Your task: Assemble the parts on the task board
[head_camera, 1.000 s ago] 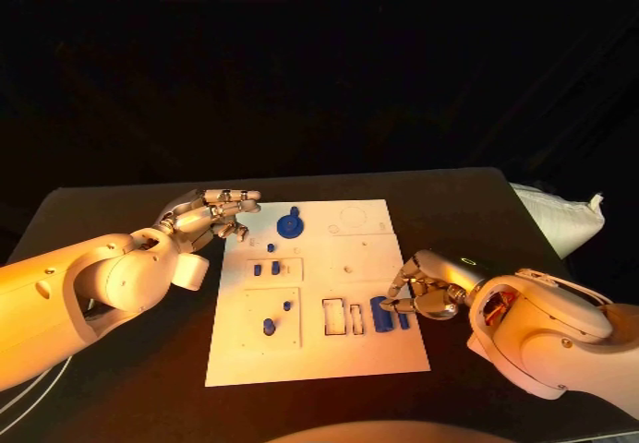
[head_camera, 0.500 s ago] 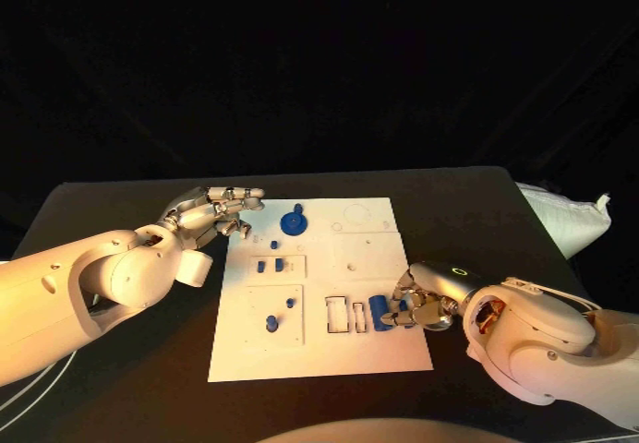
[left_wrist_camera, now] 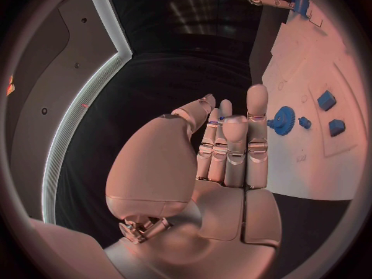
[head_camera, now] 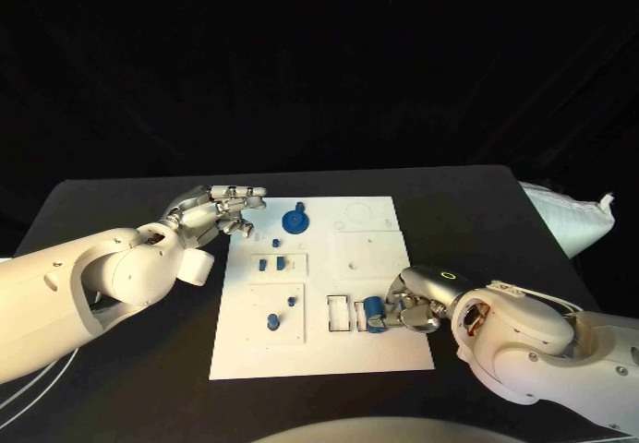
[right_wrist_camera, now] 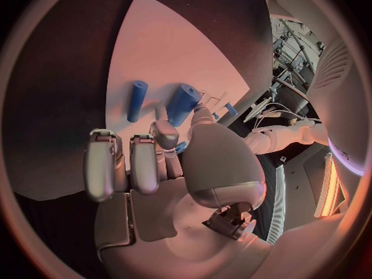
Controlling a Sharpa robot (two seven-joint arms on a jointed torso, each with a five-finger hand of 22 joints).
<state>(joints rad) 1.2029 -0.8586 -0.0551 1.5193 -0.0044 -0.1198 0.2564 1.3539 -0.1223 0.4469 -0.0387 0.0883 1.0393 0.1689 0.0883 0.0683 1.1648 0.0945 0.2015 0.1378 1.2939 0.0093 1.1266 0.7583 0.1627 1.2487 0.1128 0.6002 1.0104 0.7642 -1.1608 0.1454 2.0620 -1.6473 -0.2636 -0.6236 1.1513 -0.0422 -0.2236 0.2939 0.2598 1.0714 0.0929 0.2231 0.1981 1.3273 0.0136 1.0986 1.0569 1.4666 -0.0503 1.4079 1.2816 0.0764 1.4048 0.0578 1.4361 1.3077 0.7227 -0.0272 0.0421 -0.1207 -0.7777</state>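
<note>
Blue parts are mostly seated on the white task board (head_camera: 359, 351): the gear (head_camera: 295, 221) near my left hand (head_camera: 213, 212), small blocks (head_camera: 271, 264) and pegs further down. The rest is unfinished; a blue cylinder (head_camera: 377, 311) is pinched in my right hand (head_camera: 410, 309), a thinner one (right_wrist_camera: 136, 100) lying loose just beyond. Since a second ago my right hand has moved left toward the slots, bringing the cylinder along. My left hovers open, unchanged.

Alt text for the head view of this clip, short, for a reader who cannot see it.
The right robot hand pinches a blue cylindrical part beside the rectangular slots near the front edge of the white task board on a black table. The left robot hand hovers, fingers spread, at the board's far left corner, near a blue gear-shaped part.
</note>
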